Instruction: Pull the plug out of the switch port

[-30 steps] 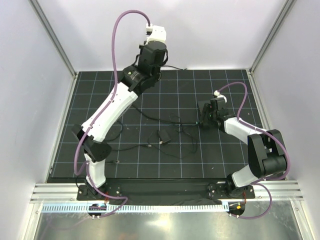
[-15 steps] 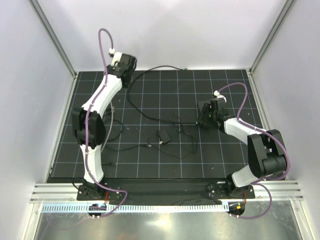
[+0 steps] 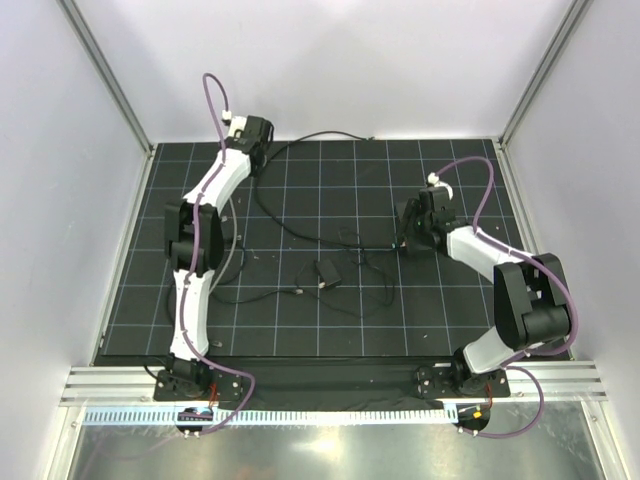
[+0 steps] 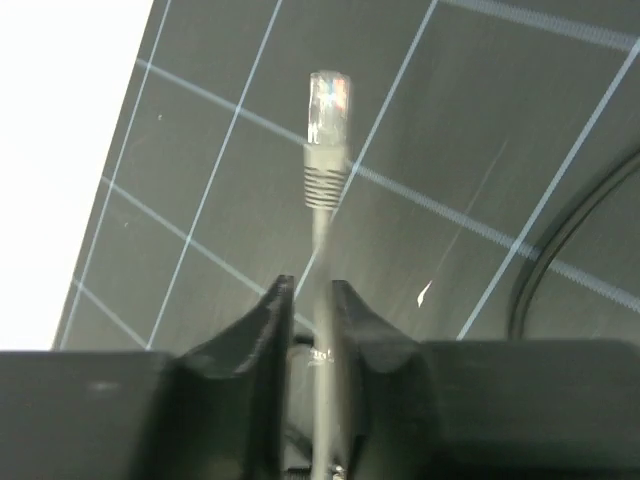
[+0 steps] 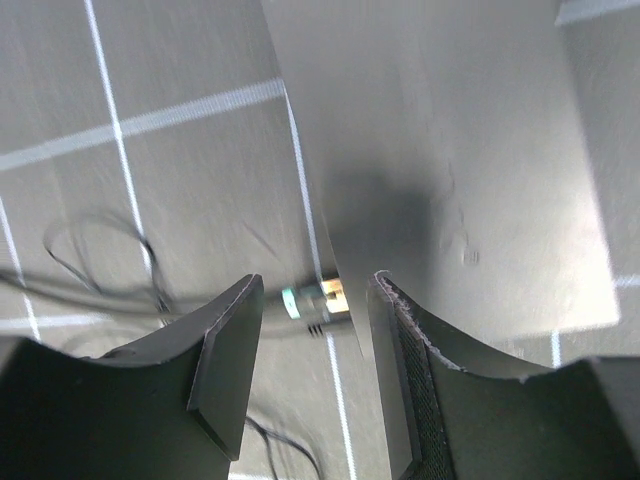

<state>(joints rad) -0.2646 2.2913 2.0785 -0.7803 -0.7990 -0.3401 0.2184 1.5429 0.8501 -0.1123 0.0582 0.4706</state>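
The whole worktop (image 3: pixel 330 330) is taken in from above and behind the arms (image 3: pixel 215 195), looking down and forward, with their bases (image 3: pixel 185 375) at the bottom edge. The left wrist view is taken from just behind the left claw (image 4: pixel 307 285), along its fingers (image 4: pixel 260 340), low over the far left corner of the grid, with the plug (image 4: pixel 328 100) seen close. The right wrist view is aimed down past the right claw (image 5: pixel 316 280), very near the switch (image 5: pixel 450 150). The grid lines are shared by all three views.
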